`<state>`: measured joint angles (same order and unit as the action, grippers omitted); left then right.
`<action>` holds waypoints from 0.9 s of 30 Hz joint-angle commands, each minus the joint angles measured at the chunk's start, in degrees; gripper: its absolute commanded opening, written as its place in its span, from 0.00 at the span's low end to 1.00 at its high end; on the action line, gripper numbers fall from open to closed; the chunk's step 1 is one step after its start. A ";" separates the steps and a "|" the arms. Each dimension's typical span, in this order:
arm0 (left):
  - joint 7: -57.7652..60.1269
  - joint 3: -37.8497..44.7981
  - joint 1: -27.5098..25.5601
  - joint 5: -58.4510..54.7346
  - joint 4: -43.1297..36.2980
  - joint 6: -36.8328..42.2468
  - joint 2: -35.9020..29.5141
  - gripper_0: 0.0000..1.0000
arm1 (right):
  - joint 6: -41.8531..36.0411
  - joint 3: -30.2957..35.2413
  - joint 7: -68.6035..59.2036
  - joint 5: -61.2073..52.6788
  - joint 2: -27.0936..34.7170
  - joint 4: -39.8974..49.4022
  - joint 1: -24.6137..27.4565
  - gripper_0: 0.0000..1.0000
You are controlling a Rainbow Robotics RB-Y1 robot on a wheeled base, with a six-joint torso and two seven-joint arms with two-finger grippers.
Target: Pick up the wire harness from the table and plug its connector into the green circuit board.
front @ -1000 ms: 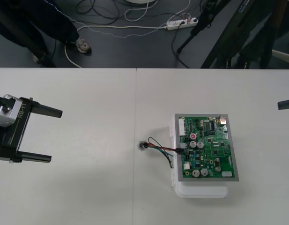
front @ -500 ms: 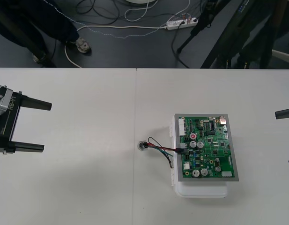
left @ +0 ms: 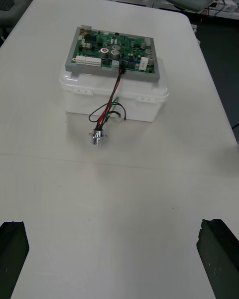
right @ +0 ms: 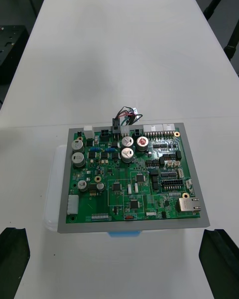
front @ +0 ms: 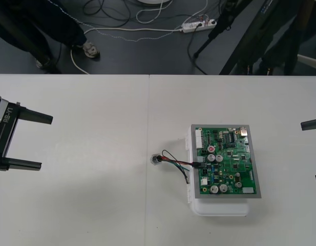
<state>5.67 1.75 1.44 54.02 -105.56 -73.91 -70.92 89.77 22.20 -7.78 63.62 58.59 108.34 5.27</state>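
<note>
The green circuit board point(front: 224, 161) lies on its white base point(front: 219, 208) right of the table's middle. The harness's black plug point(left: 122, 70) sits in a connector at the board's left edge. Its red, black and green wires point(left: 108, 107) drop over the base to the round metal socket point(front: 156, 160), which rests on the table. My left gripper point(front: 46, 143) is at the table's left edge, open and empty, far from the harness. My right gripper point(front: 309, 151) stands open at the right edge. In the right wrist view, the plug point(right: 116, 126) shows at the board's far edge.
A seam point(front: 148, 113) runs down the table's middle. Bare table lies between the left gripper and the socket, and around the board. Cables and a power strip point(front: 197, 24) lie on the dark floor beyond the far edge.
My left gripper has drawn back to the left, away from the harness, still open. The right gripper has shifted slightly. Harness and board have stayed put.
</note>
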 commanded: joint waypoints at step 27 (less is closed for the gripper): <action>-0.14 1.85 -0.91 -0.23 -0.43 -3.35 -0.71 1.00 | 0.23 0.57 1.98 0.37 -0.14 -0.23 -1.32 1.00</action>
<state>5.67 1.81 1.44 54.03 -105.56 -74.94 -70.92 89.77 22.19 -7.78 63.69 58.59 108.16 5.21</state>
